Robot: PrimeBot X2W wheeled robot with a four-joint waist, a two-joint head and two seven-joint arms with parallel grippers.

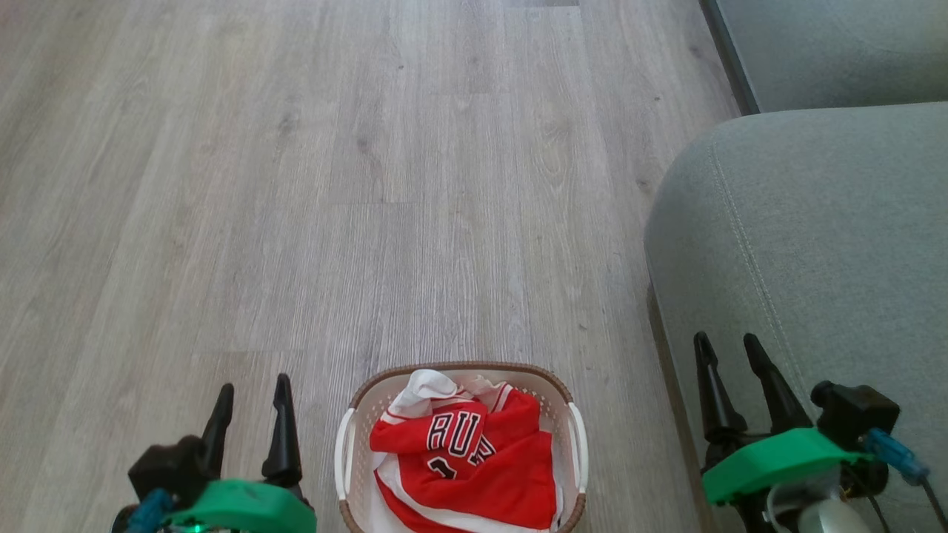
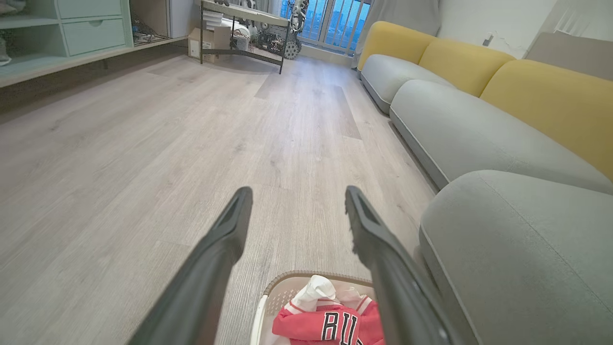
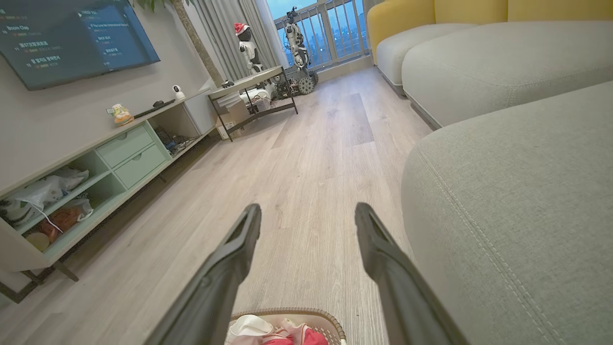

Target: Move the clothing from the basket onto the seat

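Head view: clothing [image 1: 481,474] lies in basket [image 1: 459,366]; seat [image 1: 815,244] at right bare; both jaws wide, empty. Transfer not begun.

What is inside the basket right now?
Crumpled red clothing with white trim and black letters lies in the basket. Anything beneath the top garment, and the basket's bottom, is covered.

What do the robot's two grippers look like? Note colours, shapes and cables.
The left gripper and right gripper match: two long, tapering black jaws on a bright green bracket, a black block beside it and a blue cable plug.
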